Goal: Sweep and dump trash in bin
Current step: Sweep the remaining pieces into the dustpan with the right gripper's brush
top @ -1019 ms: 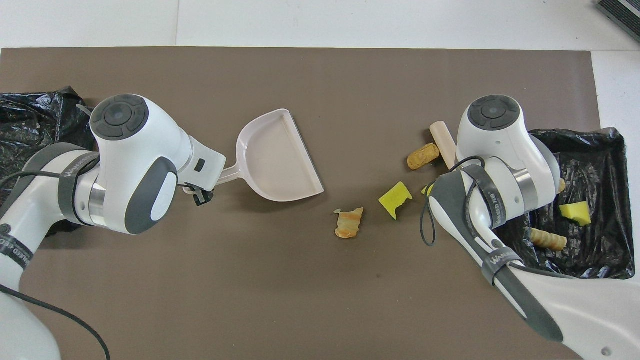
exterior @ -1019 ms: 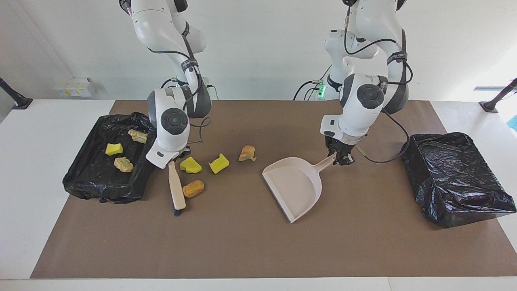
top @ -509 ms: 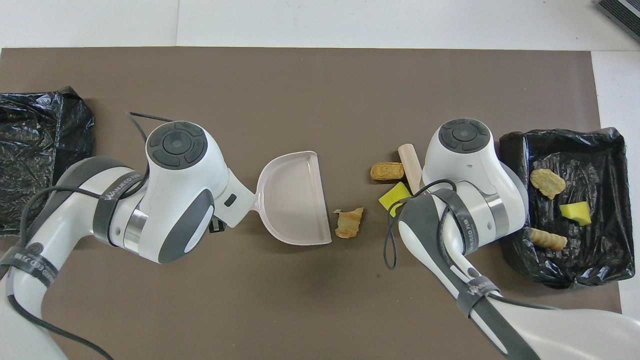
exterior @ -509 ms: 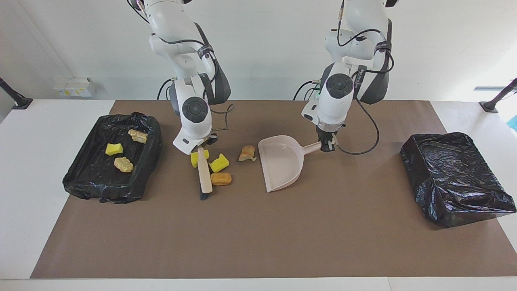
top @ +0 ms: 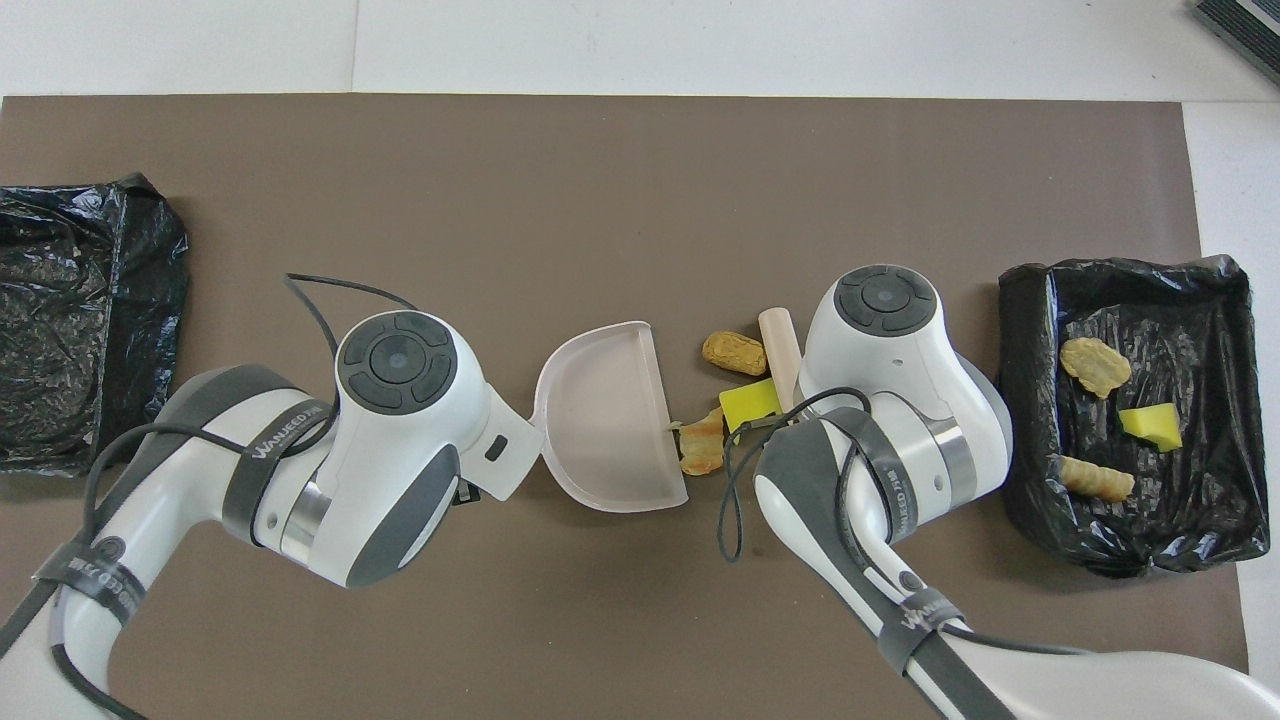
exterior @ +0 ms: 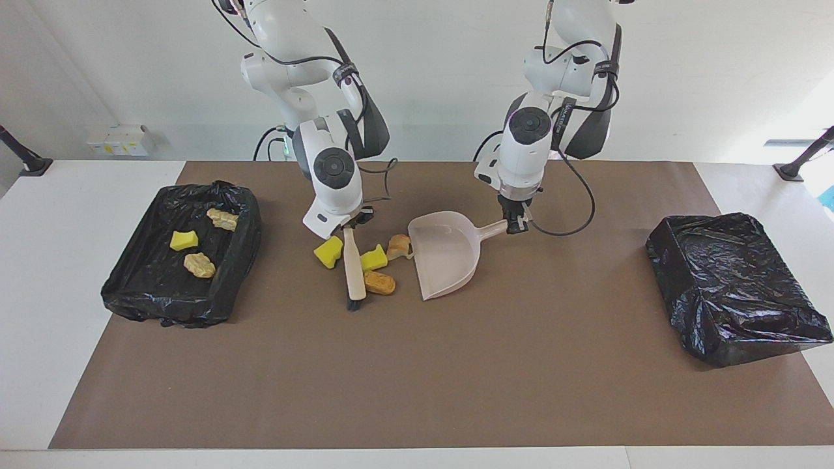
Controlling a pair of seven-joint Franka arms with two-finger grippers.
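While left gripper (exterior: pixel 516 225) grips dustpan (exterior: pixel 446 260), trash (exterior: pixel 398 246) touches its lip; right gripper (exterior: pixel 349 226) clamps brush (exterior: pixel 354 270).

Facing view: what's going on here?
Mid-sweep. The right gripper holds the brush upright on the mat, with a brown piece, a yellow piece and a tan piece between it and the dustpan. Another yellow piece sits beside the brush, toward the right arm's end. The left gripper holds the dustpan by its handle, mouth facing the brush. Nothing is in the pan yet. Three pieces lie in one lined tray; the other lined bin shows none.
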